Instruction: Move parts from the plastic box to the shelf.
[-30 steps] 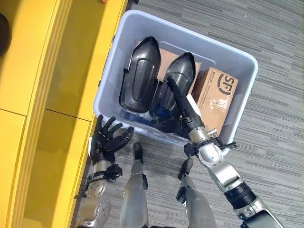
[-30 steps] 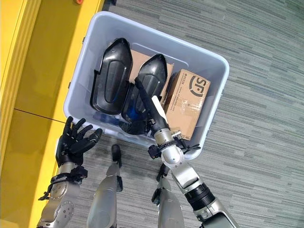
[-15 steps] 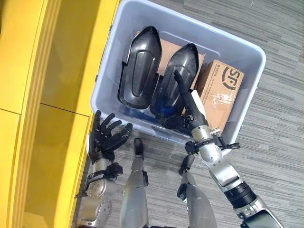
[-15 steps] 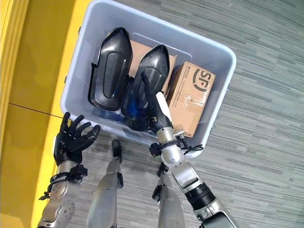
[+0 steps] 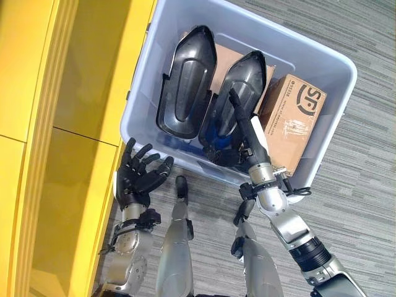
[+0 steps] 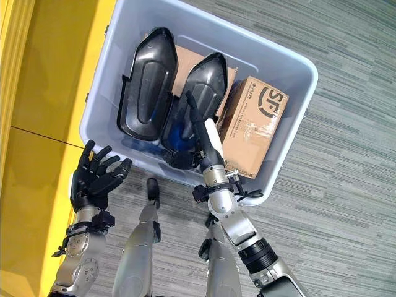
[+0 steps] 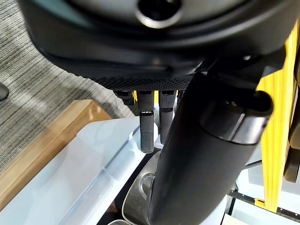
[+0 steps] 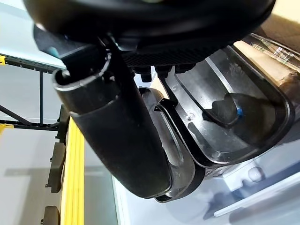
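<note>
Right robot hand (image 5: 242, 124) inside plastic box (image 5: 297, 46), fingers straight.

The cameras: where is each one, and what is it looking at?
Left eye view: on the head, looking down at the pale blue plastic box, both arms showing, left hand open outside the box.
Right eye view: beside it, same scene; right hand reaches over the black moulded shell parts.
Left wrist view: looks along its fingers at the box rim.
Right wrist view: looks along its thumb into the shells.
Both wrist views share the box.
</note>
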